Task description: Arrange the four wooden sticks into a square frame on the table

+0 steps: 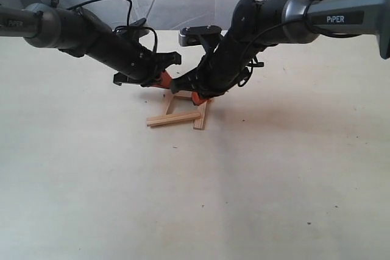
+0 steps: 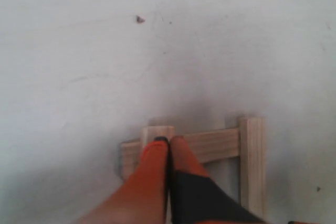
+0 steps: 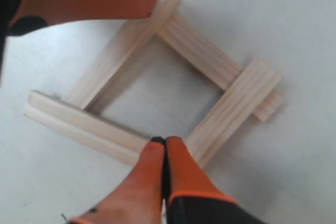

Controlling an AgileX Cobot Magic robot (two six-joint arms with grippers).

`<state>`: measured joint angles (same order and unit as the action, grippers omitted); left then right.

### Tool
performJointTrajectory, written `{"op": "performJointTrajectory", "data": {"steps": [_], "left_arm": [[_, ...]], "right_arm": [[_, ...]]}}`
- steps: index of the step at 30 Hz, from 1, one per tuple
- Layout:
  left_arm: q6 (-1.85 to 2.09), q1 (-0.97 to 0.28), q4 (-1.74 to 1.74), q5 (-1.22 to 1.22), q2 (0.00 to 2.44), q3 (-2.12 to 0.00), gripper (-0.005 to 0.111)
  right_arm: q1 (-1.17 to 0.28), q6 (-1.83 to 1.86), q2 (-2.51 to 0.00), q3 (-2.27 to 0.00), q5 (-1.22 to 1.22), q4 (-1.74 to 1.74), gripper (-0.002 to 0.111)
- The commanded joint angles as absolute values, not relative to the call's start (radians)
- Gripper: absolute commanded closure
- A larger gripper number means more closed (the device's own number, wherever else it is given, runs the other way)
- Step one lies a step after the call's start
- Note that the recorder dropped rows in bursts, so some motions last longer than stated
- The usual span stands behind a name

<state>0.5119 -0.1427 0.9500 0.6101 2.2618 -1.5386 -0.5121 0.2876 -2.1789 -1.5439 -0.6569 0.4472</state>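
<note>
Exterior view, both arms slanting down, left hand [image 1: 163, 81], right hand [image 1: 198, 97], fingers together, tips at square frame [image 1: 177, 118]

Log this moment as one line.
left gripper: shut, tips at one corner | right gripper: shut, tips at opposite corner | four wooden sticks: square frame on table
</note>
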Motion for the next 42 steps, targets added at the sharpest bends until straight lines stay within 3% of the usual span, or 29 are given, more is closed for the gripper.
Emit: {"op": "performJointTrajectory", "data": {"steps": [1,27,42], "left_arm": [[0.507,-0.141,0.936,0.592,2.263,-1.546,0.107],[0.51,-0.143,0.953,0.641,2.35,-1.542,0.107],[0.505,-0.143,0.946,0.642,2.349,-1.542,0.107]], "right_arm": [[-0.512,0.294,-2.179,-1.538,-0.586,0.459,0.109],[-0.512,0.295,-2.222,-1.538,-0.562,0.497,0.109],[-0.513,0.296,-2.249,-1.538,-0.672,0.515,0.109]]}}
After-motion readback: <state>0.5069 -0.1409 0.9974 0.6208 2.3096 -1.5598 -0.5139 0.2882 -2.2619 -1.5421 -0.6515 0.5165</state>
